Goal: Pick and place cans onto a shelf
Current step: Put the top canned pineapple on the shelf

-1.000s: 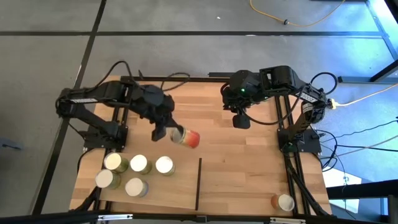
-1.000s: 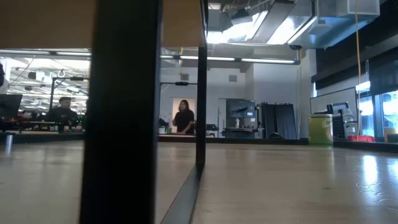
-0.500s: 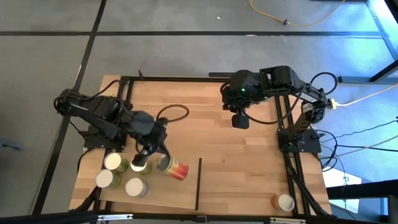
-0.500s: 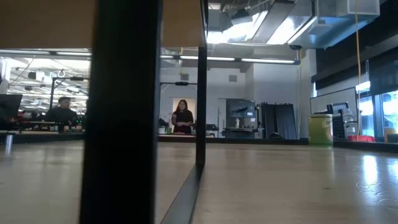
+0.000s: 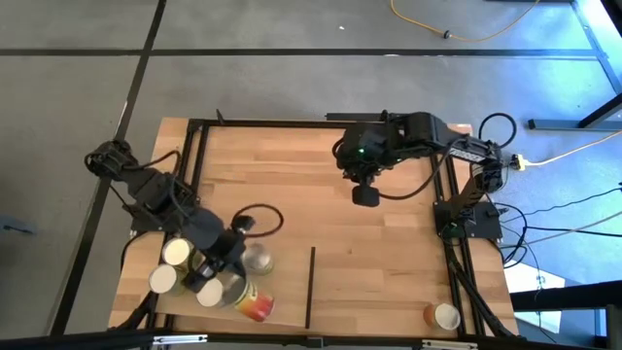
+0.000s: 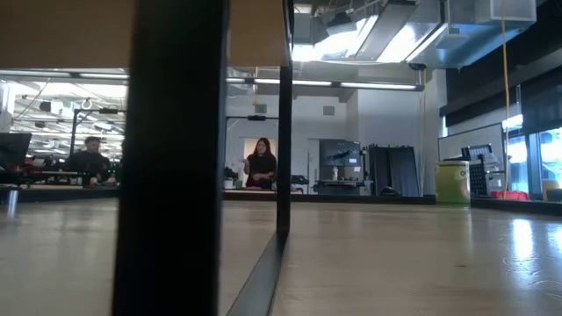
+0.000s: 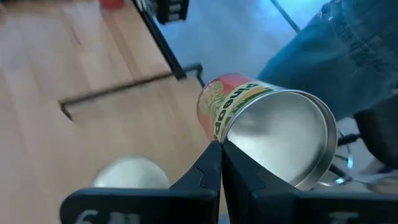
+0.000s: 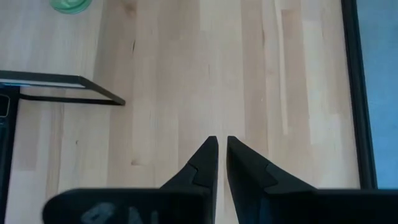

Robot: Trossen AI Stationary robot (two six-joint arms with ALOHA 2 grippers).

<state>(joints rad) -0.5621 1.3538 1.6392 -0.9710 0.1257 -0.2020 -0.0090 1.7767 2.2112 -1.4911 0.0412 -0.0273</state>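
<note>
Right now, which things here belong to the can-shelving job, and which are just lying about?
Job: orange can, pinched by its rim in the left gripper; grouped cans on the shelf; lone can; right gripper, waiting above the table.
Lying about: yellow cable on the floor; person and green bin in the room behind.

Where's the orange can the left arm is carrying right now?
In the high view the orange can is tilted at the table's near-left edge, pinched by its rim in the left gripper, beside the grouped cans.

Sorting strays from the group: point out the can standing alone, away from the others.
The orange-sided can near the table's front right corner, right of the dark divider; the other cans cluster at front left.
</note>
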